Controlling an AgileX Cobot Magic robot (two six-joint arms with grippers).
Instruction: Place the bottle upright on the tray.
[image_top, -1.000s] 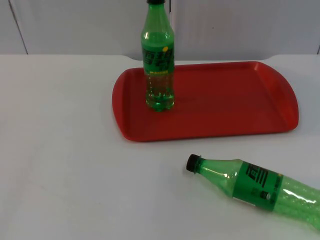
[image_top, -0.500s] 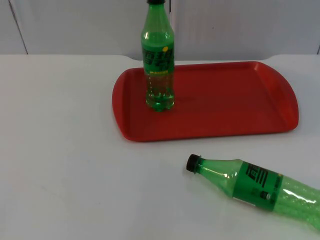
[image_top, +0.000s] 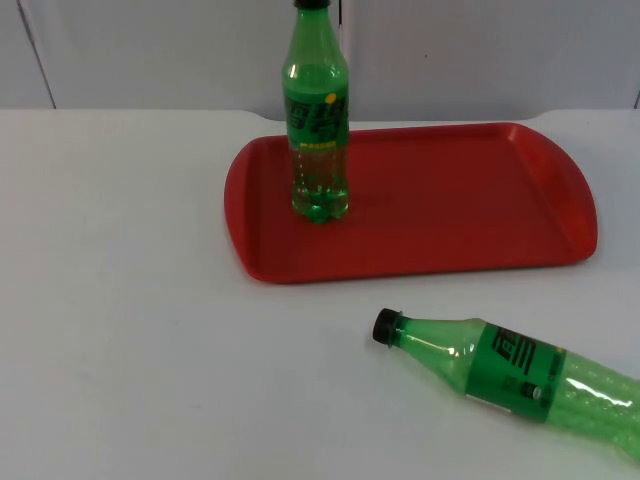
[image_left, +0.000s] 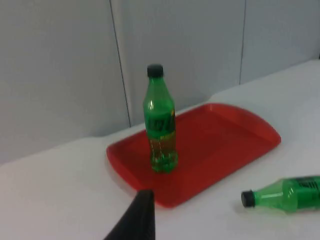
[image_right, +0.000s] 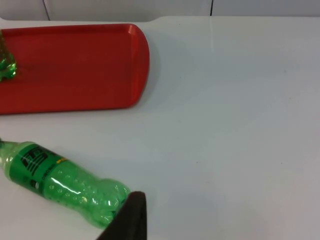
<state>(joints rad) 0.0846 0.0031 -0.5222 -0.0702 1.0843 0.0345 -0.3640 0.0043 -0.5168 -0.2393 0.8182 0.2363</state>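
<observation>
One green plastic soda bottle (image_top: 318, 120) already stands upright on the red plastic tray (image_top: 470, 205). A second green bottle (image_top: 510, 375) lies on the white table (image_top: 120, 300), awaiting pickup. Neither gripper's state can be told.

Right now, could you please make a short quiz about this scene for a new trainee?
1. True or false: the standing bottle is upright on the red tray.
2. Where is the second bottle? A) lying on the white table, in front of the tray; B) lying on the tray; C) standing on the table.
3. Fill in: the cap of the lying bottle is ____ in colour.

Key: 1 true; 2 A; 3 black.
</observation>
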